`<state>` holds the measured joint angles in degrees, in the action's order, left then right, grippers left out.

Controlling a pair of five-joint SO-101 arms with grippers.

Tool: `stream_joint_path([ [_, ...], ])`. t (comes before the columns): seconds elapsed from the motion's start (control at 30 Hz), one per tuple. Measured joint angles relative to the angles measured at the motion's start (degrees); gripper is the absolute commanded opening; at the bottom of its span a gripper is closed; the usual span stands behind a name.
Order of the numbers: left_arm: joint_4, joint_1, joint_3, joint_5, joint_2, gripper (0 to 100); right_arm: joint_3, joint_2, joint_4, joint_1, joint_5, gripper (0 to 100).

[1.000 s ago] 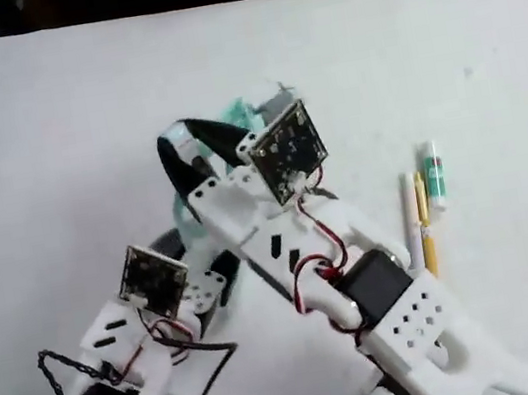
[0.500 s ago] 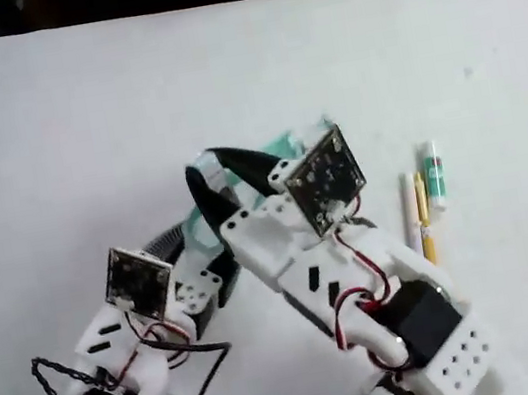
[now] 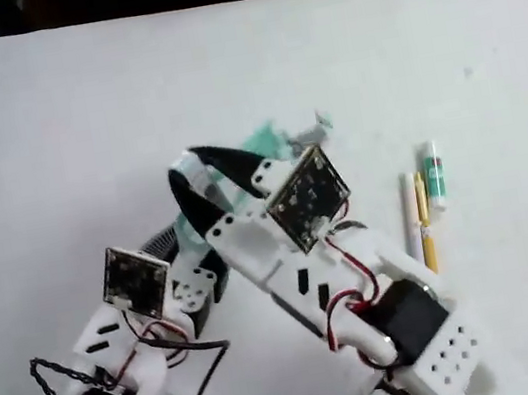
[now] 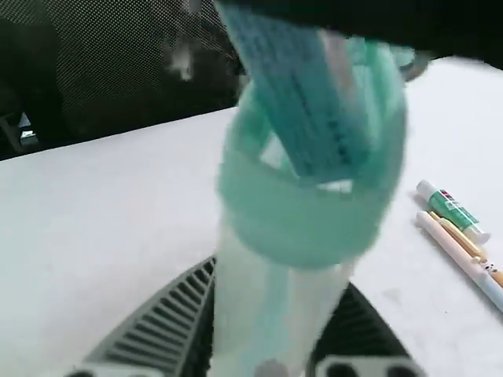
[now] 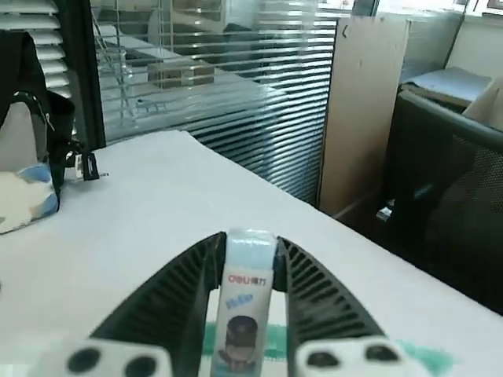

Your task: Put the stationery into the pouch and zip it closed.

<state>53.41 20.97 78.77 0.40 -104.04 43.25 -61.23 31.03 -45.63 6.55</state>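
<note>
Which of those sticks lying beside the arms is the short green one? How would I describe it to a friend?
On the white table, three slim items lie side by side, right of the arms in the high view. The green and white tube is the outermost, farthest from the arms, shorter and thicker than the yellow pencil and white pen next to it.

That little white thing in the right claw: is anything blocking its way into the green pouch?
Nothing visible does. The right gripper holds the white item close by the pouch, whose teal edge lies just past it, and the left gripper holds the pouch itself.
</note>
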Motion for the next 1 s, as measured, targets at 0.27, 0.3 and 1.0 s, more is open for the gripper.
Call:
stream_joint_path([
  [0.27, 0.0, -0.6, 0.0, -0.1, 0.0, 12, 4.1, 2.5, -6.9, 2.1, 0.1, 1.7],
  [0.3, 0.0, -0.6, 0.0, -0.1, 0.0, 11, 4.1, 2.1, -6.2, 2.1, 0.1, 1.7],
  [1.0, 0.1, -0.9, 0.0, -5.3, 0.0, 8, 3.8, -11.4, 15.5, -2.1, 5.7, 21.3],
])
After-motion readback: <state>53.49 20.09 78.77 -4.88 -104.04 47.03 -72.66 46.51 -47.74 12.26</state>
